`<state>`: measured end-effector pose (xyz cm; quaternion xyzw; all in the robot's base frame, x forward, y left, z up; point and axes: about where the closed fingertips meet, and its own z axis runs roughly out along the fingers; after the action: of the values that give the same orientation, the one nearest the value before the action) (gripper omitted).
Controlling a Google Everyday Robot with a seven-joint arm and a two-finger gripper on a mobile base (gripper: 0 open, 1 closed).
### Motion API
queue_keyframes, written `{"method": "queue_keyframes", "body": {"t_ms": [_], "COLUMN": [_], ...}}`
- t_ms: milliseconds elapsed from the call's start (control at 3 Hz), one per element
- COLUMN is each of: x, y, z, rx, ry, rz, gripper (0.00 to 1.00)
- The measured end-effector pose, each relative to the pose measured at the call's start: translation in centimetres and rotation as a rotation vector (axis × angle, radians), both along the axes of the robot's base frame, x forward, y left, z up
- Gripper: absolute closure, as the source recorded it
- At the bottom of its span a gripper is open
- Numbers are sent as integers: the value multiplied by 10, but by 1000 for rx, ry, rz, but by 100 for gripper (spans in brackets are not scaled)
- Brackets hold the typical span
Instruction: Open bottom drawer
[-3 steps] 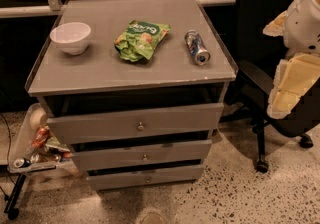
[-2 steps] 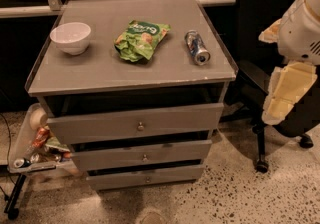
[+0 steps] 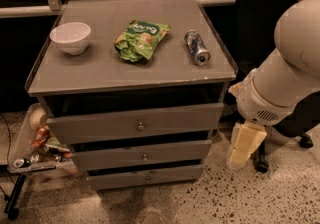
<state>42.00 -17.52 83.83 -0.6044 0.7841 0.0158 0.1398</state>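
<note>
Since the earlier frames the arm (image 3: 285, 78) has swung inward and down, bringing the tool (image 3: 245, 144) near the cabinet's right edge, level with the middle drawer; it is spread wide open. The bottom drawer (image 3: 125, 178), with its small round knob (image 3: 147, 179), lies left of the tool and slightly lower, apart from it. Up and left of the tool, the counter (image 3: 100, 70) carries a white bowl (image 3: 70, 37), a green snack bag (image 3: 141, 40) and a drink can (image 3: 197, 47).
</note>
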Motion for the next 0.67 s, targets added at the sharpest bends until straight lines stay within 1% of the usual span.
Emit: {"method": "queue_keyframes", "body": {"t_ms": [333, 667], "x": [0, -2], "y": [0, 3], "z": [1, -5], "rx": [0, 16], "ry": [-2, 10], "rz": [0, -6], "gripper": [0, 0]}}
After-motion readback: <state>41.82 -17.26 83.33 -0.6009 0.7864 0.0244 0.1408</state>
